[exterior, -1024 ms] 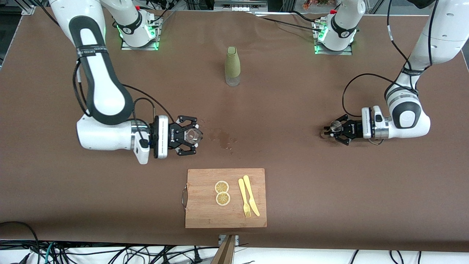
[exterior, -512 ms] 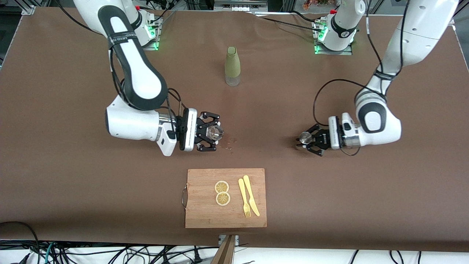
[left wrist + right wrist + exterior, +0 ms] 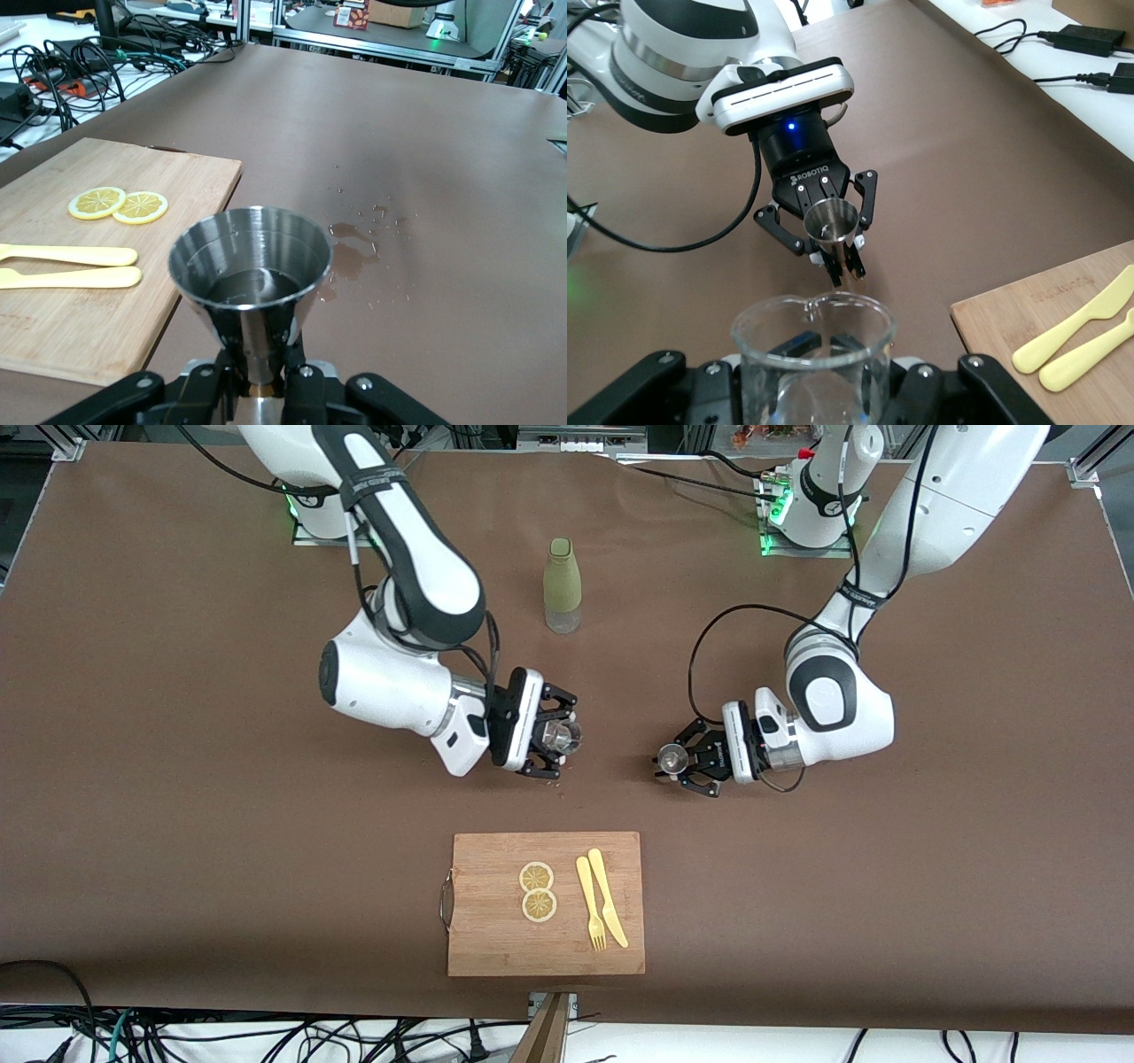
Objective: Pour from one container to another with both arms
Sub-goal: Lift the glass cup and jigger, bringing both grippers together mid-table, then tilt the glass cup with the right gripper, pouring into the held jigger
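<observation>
My right gripper (image 3: 560, 737) is shut on a clear glass beaker (image 3: 563, 734), held upright high over the middle of the brown table. In the right wrist view the beaker (image 3: 757, 354) fills the foreground, with my right gripper (image 3: 819, 354) clamped round it. My left gripper (image 3: 678, 762) is shut on the stem of a small steel measuring cup (image 3: 671, 759), a short gap from the beaker. The cup (image 3: 251, 257) stands upright with a little liquid inside, and my left gripper (image 3: 263, 376) pinches its stem. Farther off, the right wrist view shows the left gripper (image 3: 833, 232) with the cup (image 3: 831, 217).
A green bottle (image 3: 563, 584) stands toward the robots' bases. A wooden cutting board (image 3: 496, 921) lies nearer the front camera, carrying two lemon slices (image 3: 537, 891) and a yellow fork and knife (image 3: 601, 899). Wet spots (image 3: 354, 252) mark the table under the grippers.
Both arms have swung in toward the middle of the table, carrying the beaker and the steel cup. The gap between the two grippers has shrunk greatly.
</observation>
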Motion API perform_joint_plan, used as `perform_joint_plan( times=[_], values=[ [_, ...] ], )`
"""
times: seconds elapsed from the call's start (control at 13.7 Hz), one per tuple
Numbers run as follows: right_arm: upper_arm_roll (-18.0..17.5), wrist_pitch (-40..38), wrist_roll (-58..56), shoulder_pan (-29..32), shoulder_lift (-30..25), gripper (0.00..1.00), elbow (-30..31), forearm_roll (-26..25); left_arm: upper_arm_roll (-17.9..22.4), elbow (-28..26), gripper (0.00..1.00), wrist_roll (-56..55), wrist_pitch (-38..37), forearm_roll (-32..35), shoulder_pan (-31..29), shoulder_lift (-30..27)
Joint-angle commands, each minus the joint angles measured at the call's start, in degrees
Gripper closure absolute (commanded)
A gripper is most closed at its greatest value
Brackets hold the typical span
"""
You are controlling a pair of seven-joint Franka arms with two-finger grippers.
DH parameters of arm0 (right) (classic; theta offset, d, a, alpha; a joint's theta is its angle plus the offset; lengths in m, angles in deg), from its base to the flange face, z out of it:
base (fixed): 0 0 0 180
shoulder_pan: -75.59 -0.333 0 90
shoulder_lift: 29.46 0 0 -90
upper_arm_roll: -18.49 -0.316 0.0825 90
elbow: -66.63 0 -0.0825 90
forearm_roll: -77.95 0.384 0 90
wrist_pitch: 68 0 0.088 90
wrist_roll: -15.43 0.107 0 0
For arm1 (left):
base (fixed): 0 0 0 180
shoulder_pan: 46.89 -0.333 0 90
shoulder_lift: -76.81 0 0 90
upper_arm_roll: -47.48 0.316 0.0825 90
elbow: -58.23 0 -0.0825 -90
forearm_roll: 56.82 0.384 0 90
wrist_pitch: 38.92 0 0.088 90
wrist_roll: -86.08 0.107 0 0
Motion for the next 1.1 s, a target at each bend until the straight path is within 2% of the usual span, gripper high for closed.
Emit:
perform_joint_plan(
  times=[0.0,0.44,0.59,0.73,1.02],
  values=[
    [0.4,4.7,3.9,-2.8,-0.3,0.92,0.3,-1.9,-0.7,1.2,1.0,-1.3,3.4,-2.9,0.7,0.4],
    [0.8,10.7,5.5,-6.6,1.4,0.92,0.6,-3.0,-4.8,1.2,1.0,-1.6,12.4,-8.8,3.0,0.1],
    [0.7,10.8,10.3,-7.1,1.8,0.92,0.2,-8.6,-7.1,0.7,1.0,-1.8,15.8,-10.6,3.1,-1.0],
    [0.7,10.8,15.4,-7.4,1.8,0.92,0.1,-14.4,-7.2,0.2,1.0,-1.8,16.2,-10.7,3.0,-0.9],
    [0.8,10.8,16.6,-7.5,1.8,0.92,-0.1,-15.9,-9.1,-0.8,1.0,-1.7,18.1,-10.7,2.7,-1.5]
  ],
)
